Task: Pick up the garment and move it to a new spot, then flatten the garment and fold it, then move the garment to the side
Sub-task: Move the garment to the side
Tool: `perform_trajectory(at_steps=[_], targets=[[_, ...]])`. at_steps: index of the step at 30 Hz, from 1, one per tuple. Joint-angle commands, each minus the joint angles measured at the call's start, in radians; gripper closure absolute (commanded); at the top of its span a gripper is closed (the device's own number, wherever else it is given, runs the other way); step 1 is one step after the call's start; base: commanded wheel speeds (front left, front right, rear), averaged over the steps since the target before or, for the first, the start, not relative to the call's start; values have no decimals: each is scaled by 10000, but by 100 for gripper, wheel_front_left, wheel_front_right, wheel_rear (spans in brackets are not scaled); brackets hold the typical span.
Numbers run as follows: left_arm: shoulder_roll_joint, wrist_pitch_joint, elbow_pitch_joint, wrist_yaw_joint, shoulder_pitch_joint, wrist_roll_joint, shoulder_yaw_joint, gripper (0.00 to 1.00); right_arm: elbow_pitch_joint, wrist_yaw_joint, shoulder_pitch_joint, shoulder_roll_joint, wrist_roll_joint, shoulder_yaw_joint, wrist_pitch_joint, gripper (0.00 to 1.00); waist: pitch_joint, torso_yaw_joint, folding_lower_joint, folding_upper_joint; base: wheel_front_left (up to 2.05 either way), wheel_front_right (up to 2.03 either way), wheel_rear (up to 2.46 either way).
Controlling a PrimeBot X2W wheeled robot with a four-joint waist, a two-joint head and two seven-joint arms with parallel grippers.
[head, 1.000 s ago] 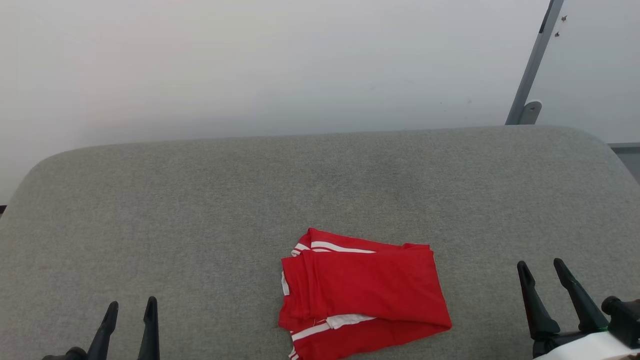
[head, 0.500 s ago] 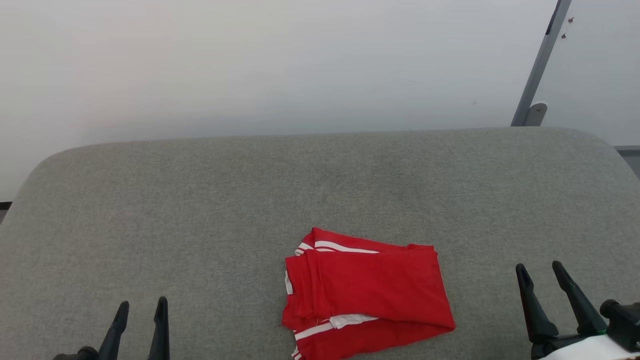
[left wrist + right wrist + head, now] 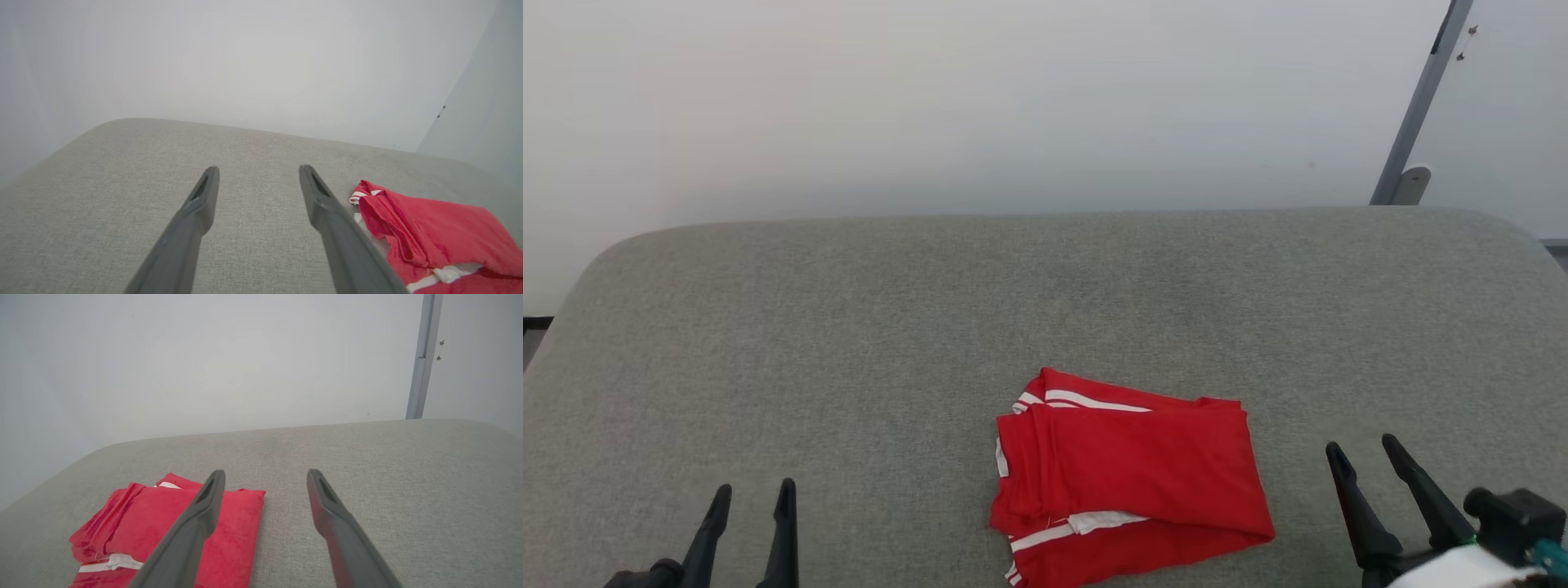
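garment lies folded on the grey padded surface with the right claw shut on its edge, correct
No: the garment lies folded on the grey padded surface, but the right claw is open and apart from it, per the head view.

Garment (image 3: 1131,482) btm edge cut off (head view).

Grey fabric surface (image 3: 849,327) with rounded corners, plain white wall (image 3: 931,98) behind, slanted grey post (image 3: 1421,106).

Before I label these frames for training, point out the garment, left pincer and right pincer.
garment (image 3: 1131,474), head view, middle of its folded red top layer.
left pincer (image 3: 756,487), head view, midway between its fingertips.
right pincer (image 3: 1360,443), head view, midway between its fingertips.
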Motion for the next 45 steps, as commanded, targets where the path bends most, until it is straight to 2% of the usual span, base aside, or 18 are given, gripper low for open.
perform_trajectory(at_steps=[1,6,10,18,23,27,31,40,41,42,45], targets=[[38,-46,-23,-35,-46,94,107,0,116,1,-262,-159,199,216,31,0,28,33,0,-1,0,0,0],[-57,-46,-138,-35,-60,257,289,0,465,1,-952,-745,1185,1102,1068,0,161,202,0,-1,0,0,0],[-109,-46,-182,-36,-114,365,277,0,698,1,-1526,-1237,2053,1590,2355,0,310,413,0,-1,0,0,0],[-197,-46,-166,-36,-365,400,26,0,875,1,-2571,-2131,2902,2294,4875,0,865,915,0,-1,0,0,0],[-191,-46,-18,-34,-638,221,-249,0,1111,1,-3150,-2316,3136,2569,6270,0,1319,1218,0,-1,0,0,0],[-165,-46,68,-34,-926,139,-429,0,1514,1,-3667,-2214,3107,2917,7310,0,1648,1466,0,-1,0,0,0],[-191,-46,165,-34,-1307,121,-620,0,2534,1,-4303,-1780,3230,3237,8622,0,2036,1715,0,-1,0,0,0],[-331,-46,292,-34,-1726,32,-673,0,3592,1,-5020,-1016,3352,4124,9900,0,2467,1892,0,-1,0,0,0],[-344,-46,292,-34,-1760,41,-657,0,3568,1,-5119,-1008,3376,4211,9971,53,2507,1887,0,-1,0,0,0],[-360,-46,292,-34,-1777,38,-645,0,3502,3,-5203,-1028,3436,4299,10026,100,2541,1876,0,-1,0,0,0],[-388,-46,258,-34,-1915,15,-566,0,3267,1,-5470,-1231,3658,4196,10016,100,2625,1801,0,-1,0,0,0]])
